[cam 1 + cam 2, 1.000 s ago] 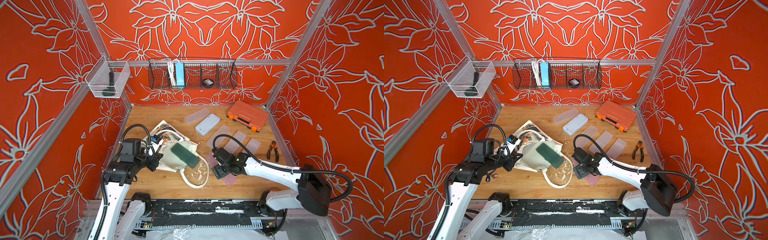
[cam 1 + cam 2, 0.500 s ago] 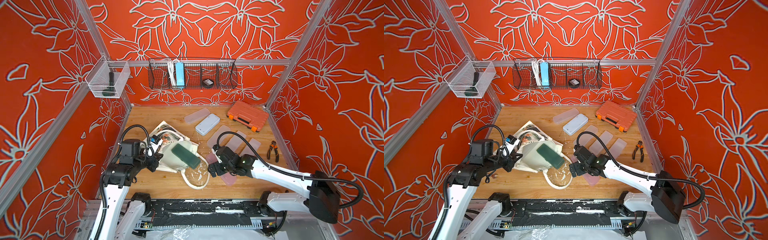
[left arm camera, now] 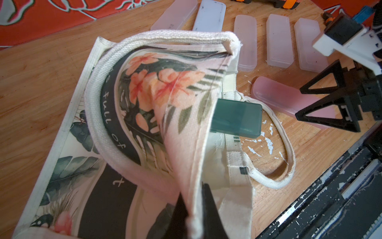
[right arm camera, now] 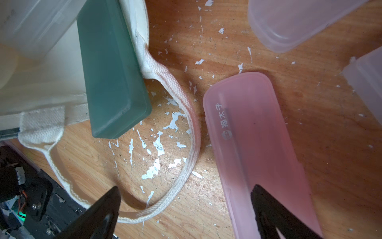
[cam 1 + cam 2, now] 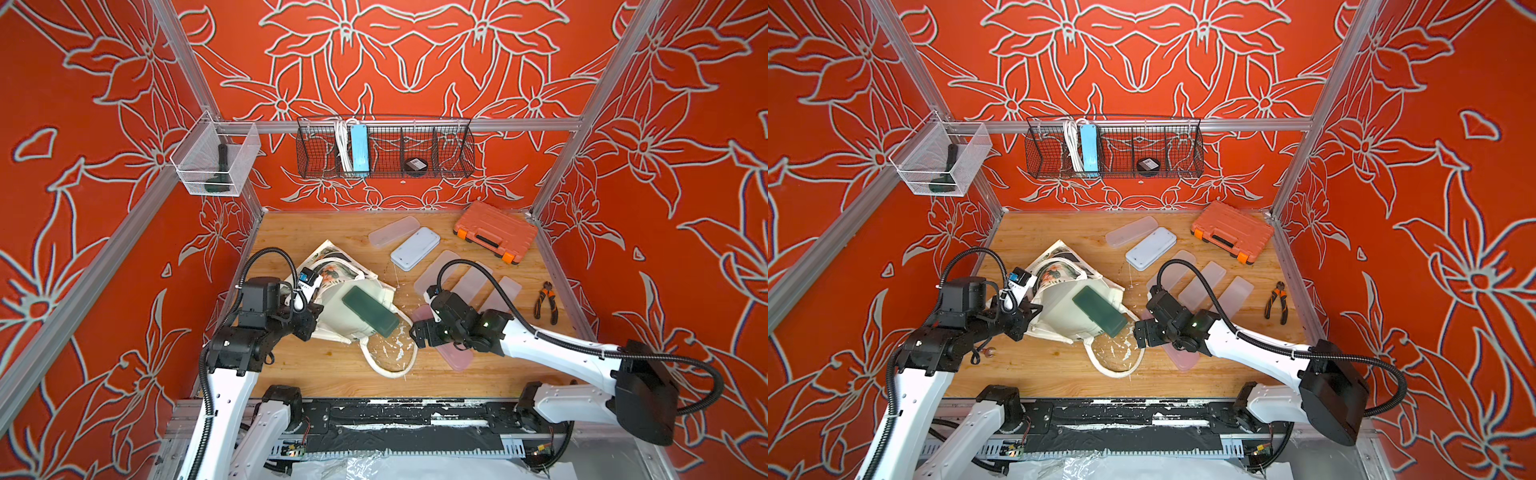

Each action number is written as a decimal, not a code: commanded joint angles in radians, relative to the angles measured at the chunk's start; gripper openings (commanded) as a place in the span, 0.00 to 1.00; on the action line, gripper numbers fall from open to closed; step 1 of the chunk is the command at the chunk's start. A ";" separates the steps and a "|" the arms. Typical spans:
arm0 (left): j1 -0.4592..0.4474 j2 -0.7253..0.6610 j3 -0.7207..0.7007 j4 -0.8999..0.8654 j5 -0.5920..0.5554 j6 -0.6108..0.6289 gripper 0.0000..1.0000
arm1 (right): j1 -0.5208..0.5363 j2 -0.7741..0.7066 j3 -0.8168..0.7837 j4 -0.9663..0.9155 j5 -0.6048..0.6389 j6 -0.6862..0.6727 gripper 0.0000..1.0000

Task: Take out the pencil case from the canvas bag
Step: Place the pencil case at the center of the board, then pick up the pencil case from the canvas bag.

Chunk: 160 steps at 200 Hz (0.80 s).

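Nearest the robot's base, 1 looped handle [image 4: 187, 115] of the canvas bag [image 3: 165, 93] lies flat on the wooden tabletop [image 5: 316, 232]. Just above it the right pincer [image 4: 185, 194] stands wide and empty, 1 finger over the loop and 1 over a pink pencil case [image 4: 258, 144] that rests outside the bag.

Beyond the loop, the green pencil case [image 5: 371, 311] lies slanted in the bag's mouth. Its far part rests on the inner cloth and its near end projects past the hem. On the robot's left side of the bag, the left pincer [image 3: 193, 215] is clamped on the upper hem, lifting it so the mouth gapes.

Farther back lie a row of 3 frosted cases [image 3: 279, 41], a white case [image 5: 415, 249], pliers [image 5: 546, 301] and an orange tool case [image 5: 494, 232].

Handling, as judged: the green case looks rigid, light and smooth-walled, hence prone to slip. A hold across its narrow width at the projecting end seems best, drawn out along its length. The bag is limp cloth and would likely drag along unless its hem is held.
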 commanded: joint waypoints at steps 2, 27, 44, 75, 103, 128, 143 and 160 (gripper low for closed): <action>0.003 -0.002 0.053 0.074 0.003 -0.005 0.00 | -0.009 0.010 -0.012 0.044 -0.023 0.053 0.99; 0.002 0.005 0.075 0.080 -0.010 -0.005 0.00 | -0.007 0.010 -0.020 0.093 -0.040 0.088 0.98; 0.003 0.008 0.086 0.085 -0.010 -0.014 0.00 | -0.007 0.009 -0.030 0.135 -0.054 0.117 0.99; 0.004 0.007 0.087 0.092 0.008 -0.034 0.00 | -0.008 0.004 -0.059 0.242 -0.070 0.186 0.99; 0.003 -0.010 0.057 0.099 0.013 -0.037 0.00 | -0.007 0.017 -0.089 0.359 -0.097 0.265 0.99; 0.005 -0.028 0.023 0.110 0.015 -0.047 0.00 | -0.007 0.035 -0.116 0.437 -0.104 0.332 0.98; 0.008 -0.037 0.008 0.113 0.018 -0.051 0.00 | -0.007 0.053 -0.132 0.491 -0.116 0.365 0.98; 0.014 -0.047 -0.006 0.115 0.026 -0.057 0.00 | -0.007 0.080 -0.141 0.528 -0.125 0.396 0.97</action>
